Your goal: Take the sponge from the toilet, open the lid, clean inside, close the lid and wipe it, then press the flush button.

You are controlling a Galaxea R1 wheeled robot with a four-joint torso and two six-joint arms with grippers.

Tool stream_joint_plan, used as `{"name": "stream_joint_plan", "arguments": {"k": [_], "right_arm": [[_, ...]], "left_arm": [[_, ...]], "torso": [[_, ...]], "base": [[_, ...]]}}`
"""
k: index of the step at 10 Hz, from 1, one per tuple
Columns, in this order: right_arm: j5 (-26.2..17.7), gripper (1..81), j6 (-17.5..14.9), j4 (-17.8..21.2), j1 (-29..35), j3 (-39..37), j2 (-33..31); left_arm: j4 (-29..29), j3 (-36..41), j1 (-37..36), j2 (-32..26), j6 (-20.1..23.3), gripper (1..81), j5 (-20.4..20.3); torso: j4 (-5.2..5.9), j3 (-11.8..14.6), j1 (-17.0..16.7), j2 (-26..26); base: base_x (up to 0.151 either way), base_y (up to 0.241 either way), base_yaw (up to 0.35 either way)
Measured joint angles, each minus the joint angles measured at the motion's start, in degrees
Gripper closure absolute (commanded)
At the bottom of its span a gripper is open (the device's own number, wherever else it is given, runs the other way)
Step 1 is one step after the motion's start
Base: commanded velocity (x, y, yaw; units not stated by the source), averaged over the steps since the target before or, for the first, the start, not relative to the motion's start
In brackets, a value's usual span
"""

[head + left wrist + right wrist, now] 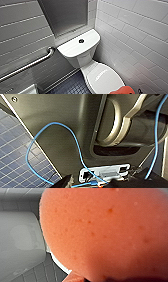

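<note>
Clenching the right claw (100, 276) on the sponge (105, 230), grasping the orange-red pad close up against the wrist camera. Hanging over the front end of the lid (102, 77), lying shut, white and smooth beneath the claw. Facing the toilet (82, 53), its boxy tank rising beyond the claw, past the far end of the lid. Standing well apart from the flush button (81, 40), sitting small and dark on top of the tank, ahead of the claw. Having a metal grab bar (27, 65) far off to the claw's left, slanting along the grey wall. Looking down on dark floor tiles (72, 87) left of the bowl, below the claw's level. Hanging the left claw (97, 182) beside the robot's dark body, with a blue cable (75, 141) looping past it; being released.
</note>
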Motion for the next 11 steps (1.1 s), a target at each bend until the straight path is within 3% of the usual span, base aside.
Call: {"name": "stream_joint_plan", "arguments": {"k": [3,7,9,11], "right_arm": [[2.8,81.1,-3.8,-1.3,-12.1,1.3,-3.2],[8.2,81.1,-6.3,-8.7,-28.1,-4.0,-2.5],[10.8,81.1,-6.9,-13.2,-34.2,-8.1,-0.7],[12.0,81.1,-7.3,-15.2,-36.6,-13.1,2.6]], "left_arm": [[0.0,6.1,-1.5,-3.7,0.0,1.0,-0.2],[0.0,22.9,-3.8,-13.3,0.0,1.0,0.1],[0.0,30.7,-5.3,-18.7,0.0,1.0,0.4],[0.0,36.8,-7.7,-23.3,-0.2,1.0,0.5]], "torso": [[0.0,0.0,0.0,0.0],[0.02,0.0,0.0,0.0],[0.02,0.0,0.0,0.0],[0.02,0.0,0.0,0.0]], "base": [[0.0,0.0,0.0],[0.0,0.0,0.0],[0.0,0.0,0.0],[0.0,0.0,0.0]]}}
